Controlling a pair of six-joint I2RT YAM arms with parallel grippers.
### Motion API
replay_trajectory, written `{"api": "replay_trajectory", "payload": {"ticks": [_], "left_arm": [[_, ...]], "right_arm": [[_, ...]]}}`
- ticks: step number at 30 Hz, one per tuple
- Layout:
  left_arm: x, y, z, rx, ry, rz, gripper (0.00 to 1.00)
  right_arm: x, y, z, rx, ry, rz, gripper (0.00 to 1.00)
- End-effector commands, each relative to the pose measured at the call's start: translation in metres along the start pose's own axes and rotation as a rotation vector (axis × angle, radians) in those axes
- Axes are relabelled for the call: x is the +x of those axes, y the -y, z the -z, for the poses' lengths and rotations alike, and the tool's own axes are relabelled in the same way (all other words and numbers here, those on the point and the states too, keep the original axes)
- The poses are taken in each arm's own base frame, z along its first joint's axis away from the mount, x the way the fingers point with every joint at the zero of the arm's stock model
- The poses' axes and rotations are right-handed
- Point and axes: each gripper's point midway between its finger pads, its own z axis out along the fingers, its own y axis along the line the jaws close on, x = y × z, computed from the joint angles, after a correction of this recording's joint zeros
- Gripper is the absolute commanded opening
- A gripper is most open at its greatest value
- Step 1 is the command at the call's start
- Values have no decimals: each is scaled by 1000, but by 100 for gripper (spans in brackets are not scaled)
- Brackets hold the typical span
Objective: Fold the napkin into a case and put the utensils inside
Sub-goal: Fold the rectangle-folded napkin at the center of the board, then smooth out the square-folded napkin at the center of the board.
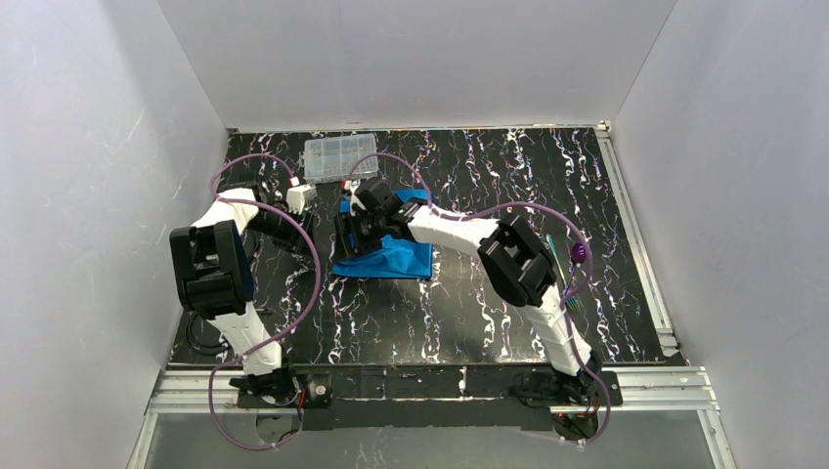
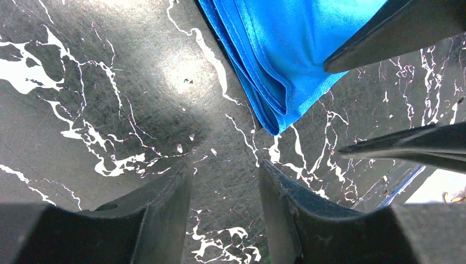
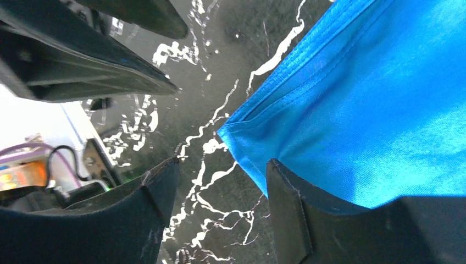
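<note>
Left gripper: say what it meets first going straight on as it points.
Likely the bare table, just short of the folded napkin; the open left gripper frames only table, though depth is unclear.

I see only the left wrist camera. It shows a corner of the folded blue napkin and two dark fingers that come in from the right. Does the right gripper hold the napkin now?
Observer: No. In the right wrist view the right gripper is open. The corner of the napkin sits at its gap, not clamped.
Operator: Where are the utensils? My view does not show them.
Observer: In the top view the utensils lie on the right side of the table, apart from the napkin.
Operator: Is there another thing on the table?
Observer: Yes, a clear box stands at the far edge, beyond the napkin.
</note>
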Motion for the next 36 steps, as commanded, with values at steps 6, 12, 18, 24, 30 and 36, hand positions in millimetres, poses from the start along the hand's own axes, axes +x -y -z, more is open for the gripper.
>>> {"api": "replay_trajectory", "payload": {"ticks": [6,12,18,24,30,36], "left_arm": [[-6,15,12,41,22,4,45],[-23,43,5,96,16,-44,45],[-33,79,-24,129,-64,-136,45],[-37,93,-43,145,-104,-179,44],[-34,90,-66,116,-161,-226,43],[-9,56,-79,-7,-256,-281,42]], "right_arm": [[-129,0,148,-172,339,-88,56],[-78,86,160,-36,244,-238,37],[-9,111,129,-11,112,-314,32],[16,117,117,0,79,-335,27],[38,131,112,46,23,-336,24],[66,148,108,92,-46,-340,23]]}}
